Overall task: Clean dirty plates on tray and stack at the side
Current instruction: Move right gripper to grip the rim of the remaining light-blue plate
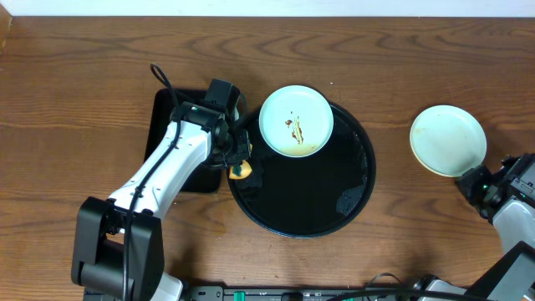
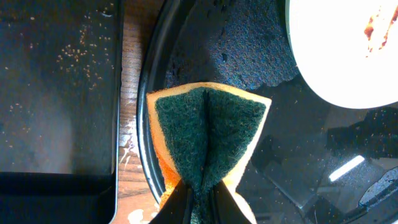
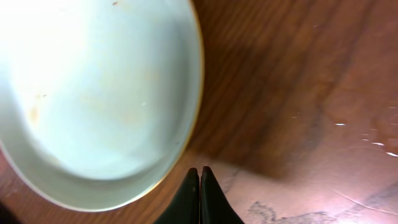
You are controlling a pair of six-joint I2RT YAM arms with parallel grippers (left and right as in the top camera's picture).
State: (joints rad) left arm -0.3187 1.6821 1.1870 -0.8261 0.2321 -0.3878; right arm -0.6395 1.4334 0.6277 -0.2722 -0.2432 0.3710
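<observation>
Wooden table (image 1: 84,67), brown, grained. We count three items directly on it:
- round black tray (image 1: 361,180), its rim beneath the left gripper (image 2: 199,202);
- rectangular black tray (image 2: 56,93), just left of that gripper;
- pale plate (image 3: 93,93), ahead-left of the right gripper (image 3: 199,186), possibly stacked.

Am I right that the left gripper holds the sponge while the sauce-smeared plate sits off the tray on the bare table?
Not quite: the smeared plate rests on the round tray, as the overhead view shows. The left gripper does hold the sponge.
</observation>
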